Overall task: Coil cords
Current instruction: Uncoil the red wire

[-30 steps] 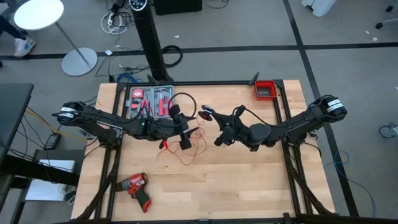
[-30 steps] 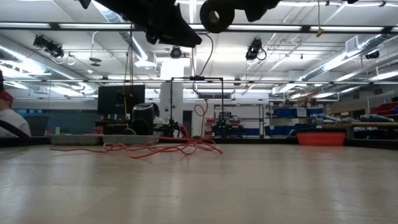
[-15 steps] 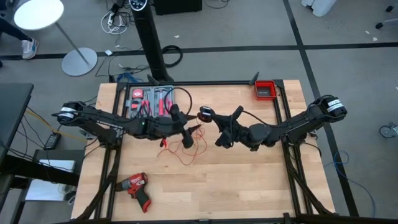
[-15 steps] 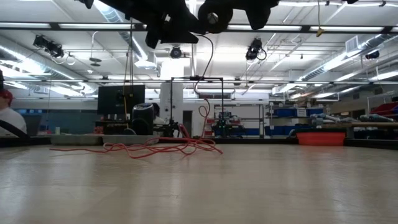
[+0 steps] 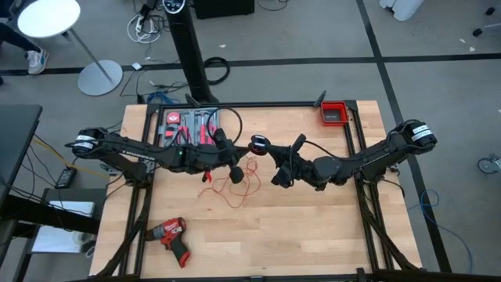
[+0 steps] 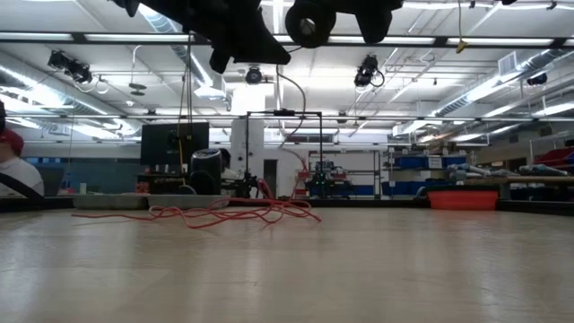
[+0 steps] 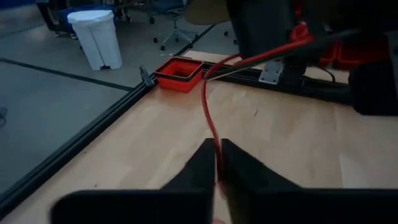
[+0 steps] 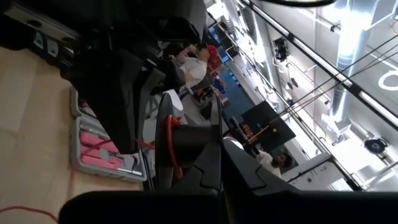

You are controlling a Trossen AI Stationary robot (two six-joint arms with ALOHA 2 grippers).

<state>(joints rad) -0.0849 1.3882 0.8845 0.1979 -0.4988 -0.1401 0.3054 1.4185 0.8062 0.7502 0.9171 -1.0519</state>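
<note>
The thin red wire lies in loose loops on the table's middle, and one strand rises to both grippers. My left gripper hovers above that heap, shut on the strand. Just to its right, my right gripper is shut on a black end piece with red wire looped round it. The black cable arcs away from my left wrist as a loop and hangs in the air. In the low view both grippers are at the top edge, left and right. My left gripper pinches one strand of the red wire between its two fingertips. The strand runs on from the fingers, in a slack curve, up to the piece in my right gripper. My right gripper pinches the black end piece between its two fingers, next to the red loop. The piece is lifted clear of the table.
A tray of red-handled tools sits at the far left and a red bin at the far right corner. A red drill lies near the front left. A person sits beyond the table's left. Bare wood fills the near right.
My left gripper has shut on the red wire strand; its fingers stood apart a second ago. Both wrists have rolled a little while the arms stayed in place. The black cable's loop has swung slightly toward the far edge.
</note>
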